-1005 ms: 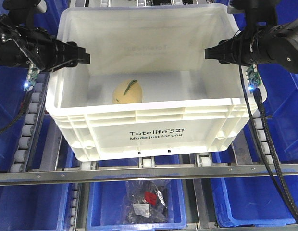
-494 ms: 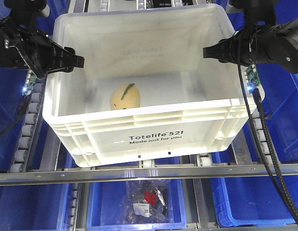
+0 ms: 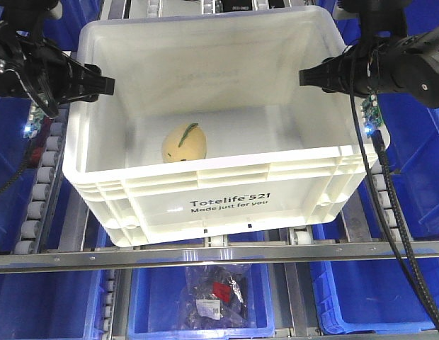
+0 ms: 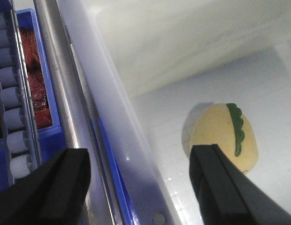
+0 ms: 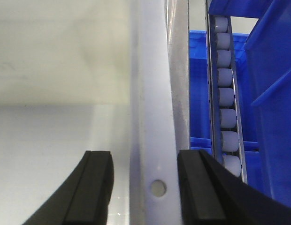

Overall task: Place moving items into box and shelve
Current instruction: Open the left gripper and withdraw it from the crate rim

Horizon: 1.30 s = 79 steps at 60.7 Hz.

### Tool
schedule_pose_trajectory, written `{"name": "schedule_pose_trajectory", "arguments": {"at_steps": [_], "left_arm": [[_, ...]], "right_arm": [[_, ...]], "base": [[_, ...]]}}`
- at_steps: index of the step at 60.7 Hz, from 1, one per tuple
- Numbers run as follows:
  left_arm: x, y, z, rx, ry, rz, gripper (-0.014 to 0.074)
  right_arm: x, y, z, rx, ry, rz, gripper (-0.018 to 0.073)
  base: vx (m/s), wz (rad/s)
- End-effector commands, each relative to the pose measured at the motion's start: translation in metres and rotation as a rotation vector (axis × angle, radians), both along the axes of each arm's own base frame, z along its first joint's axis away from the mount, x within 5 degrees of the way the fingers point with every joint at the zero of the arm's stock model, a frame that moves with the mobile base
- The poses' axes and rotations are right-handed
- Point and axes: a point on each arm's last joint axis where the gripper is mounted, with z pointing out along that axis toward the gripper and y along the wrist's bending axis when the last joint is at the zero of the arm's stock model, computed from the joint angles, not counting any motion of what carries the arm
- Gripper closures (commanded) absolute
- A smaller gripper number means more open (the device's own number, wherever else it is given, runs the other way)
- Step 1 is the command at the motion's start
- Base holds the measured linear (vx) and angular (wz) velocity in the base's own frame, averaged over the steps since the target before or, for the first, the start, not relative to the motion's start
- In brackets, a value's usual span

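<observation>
Left fingers [image 3: 99, 85] retreated; one mango [image 3: 185, 142] in box [image 3: 226, 195].

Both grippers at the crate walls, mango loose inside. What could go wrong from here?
1. Both grippers straddle the crate walls with jaws open: left gripper, right gripper. Uneven closing could likely tilt or skew the crate when lifted.
2. The mango lies loose on the floor and may roll if the crate tips.
3. The crate sits on roller rails; a sideways push might slide it before the grip is secure.
</observation>
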Motion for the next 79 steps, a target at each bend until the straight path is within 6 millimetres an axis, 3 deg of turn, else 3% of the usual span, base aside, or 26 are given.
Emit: {"name": "schedule_pose_trajectory", "arguments": {"at_steps": [1, 15, 59, 79], "left_arm": [[-0.007, 0.0, 0.027, -0.052, -0.087, 0.017, 0.0073], [-0.017, 0.003, 0.027, -0.058, -0.002, 0.039, 0.0094], [-0.076, 0.019, 0.063, -0.047, 0.047, 0.03, 0.0094], [-0.076, 0.02, 0.064, -0.042, 0.031, 0.03, 0.0094]], "right_arm": [[-0.001, 0.0, 0.017, 0.021, -0.063, 0.009, 0.0185], [-0.001, 0.0, 0.017, 0.021, -0.063, 0.009, 0.0185], [-0.001, 0.0, 0.017, 0.021, -0.063, 0.009, 0.0185], [-0.001, 0.0, 0.017, 0.02, -0.062, 0.009, 0.0185]], "base": [[0.0, 0.0], [0.0, 0.0], [0.0, 0.0], [0.0, 0.0]]}}
